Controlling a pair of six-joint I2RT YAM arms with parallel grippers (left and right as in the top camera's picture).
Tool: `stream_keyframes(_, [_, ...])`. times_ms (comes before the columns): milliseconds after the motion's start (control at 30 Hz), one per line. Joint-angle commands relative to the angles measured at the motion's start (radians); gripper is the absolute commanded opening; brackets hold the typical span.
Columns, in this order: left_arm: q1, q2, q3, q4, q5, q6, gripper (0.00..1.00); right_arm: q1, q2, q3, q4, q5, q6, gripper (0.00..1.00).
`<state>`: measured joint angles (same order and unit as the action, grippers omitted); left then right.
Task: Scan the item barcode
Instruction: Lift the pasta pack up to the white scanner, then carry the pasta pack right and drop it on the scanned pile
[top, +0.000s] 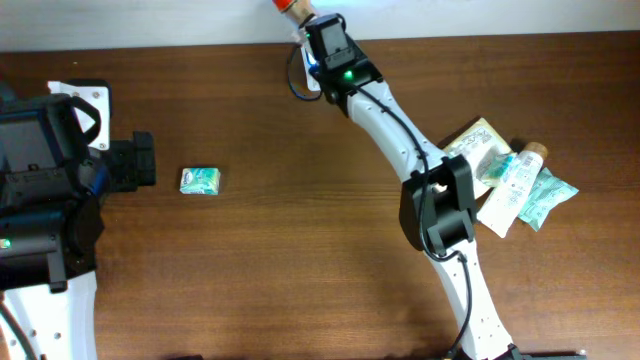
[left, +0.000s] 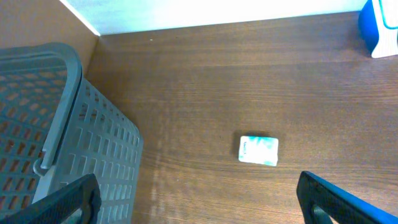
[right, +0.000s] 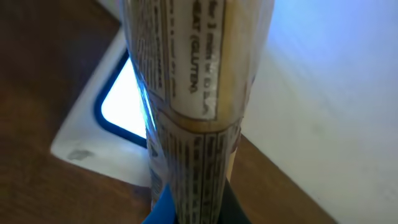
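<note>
Printed packet (right: 193, 93) pinched by right pincer (right: 193, 208) near scanner (right: 93, 134); left pincer (left: 199, 199) spread.

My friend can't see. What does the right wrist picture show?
A printed packet fills the middle, standing upright, pinched at the bottom by the right gripper. Behind it, a white scanner with a glowing window sits on the brown table by a pale wall.

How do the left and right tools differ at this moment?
The left tool is open and empty; the right tool is shut on a printed wrapped package. The left tool hangs near a small teal packet; the right tool is beside a lit white device.
</note>
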<state>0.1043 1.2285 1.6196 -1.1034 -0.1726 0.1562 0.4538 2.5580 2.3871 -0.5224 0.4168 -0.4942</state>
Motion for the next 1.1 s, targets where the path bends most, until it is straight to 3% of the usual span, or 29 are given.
stream_keyframes(0, [0.003, -0.004, 0.004, 0.001, -0.001, -0.013, 0.99, 0.023, -0.053, 0.021, 0.032, 0.071, -0.026, 0.04])
stream_keyframes(133, [0.003, -0.004, 0.004, 0.001, -0.001, -0.013, 0.99, 0.031, -0.121, 0.021, -0.039, 0.038, -0.020, 0.04])
stream_keyframes(300, [0.003, -0.004, 0.004, 0.001, -0.001, -0.013, 0.99, 0.029, -0.279, 0.021, -0.258, -0.162, 0.134, 0.04])
stream_keyframes(500, [0.003, -0.004, 0.004, 0.001, -0.001, -0.013, 0.99, -0.008, -0.500, 0.021, -0.719, -0.341, 0.414, 0.04])
stream_keyframes(633, [0.003, -0.004, 0.004, 0.001, -0.001, -0.013, 0.99, -0.139, -0.554, 0.018, -1.027, -0.314, 0.586, 0.04])
stream_keyframes(800, [0.003, -0.004, 0.004, 0.001, -0.001, -0.013, 0.99, -0.405, -0.549, -0.177, -1.139, -0.034, 0.927, 0.04])
stream_keyframes(933, [0.003, -0.004, 0.004, 0.001, -0.001, -0.013, 0.99, -0.531, -0.549, -0.456, -1.032, -0.035, 0.930, 0.04])
stream_keyframes(1067, [0.003, -0.004, 0.004, 0.001, -0.001, -0.013, 0.99, -0.549, -0.549, -0.511, -0.996, -0.044, 0.923, 0.50])
